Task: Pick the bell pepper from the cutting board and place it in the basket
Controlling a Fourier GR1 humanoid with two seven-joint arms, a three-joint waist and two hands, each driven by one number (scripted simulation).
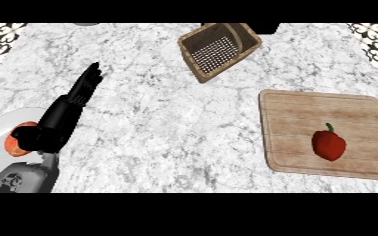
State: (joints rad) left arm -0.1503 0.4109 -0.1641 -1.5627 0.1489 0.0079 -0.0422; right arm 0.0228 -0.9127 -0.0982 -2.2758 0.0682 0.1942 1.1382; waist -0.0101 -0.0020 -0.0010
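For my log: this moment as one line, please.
bell pepper on cutting board; basket empty; left hand open, resting; right hand unseen

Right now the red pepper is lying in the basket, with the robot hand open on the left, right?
No. The head view shows the bell pepper on the cutting board, not in the basket; the robot hand is open on the left.

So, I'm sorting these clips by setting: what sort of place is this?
Most likely a kitchen counter. There is a marbled grey-white countertop, a wooden cutting board with a red bell pepper lying on it, and a woven basket further back.
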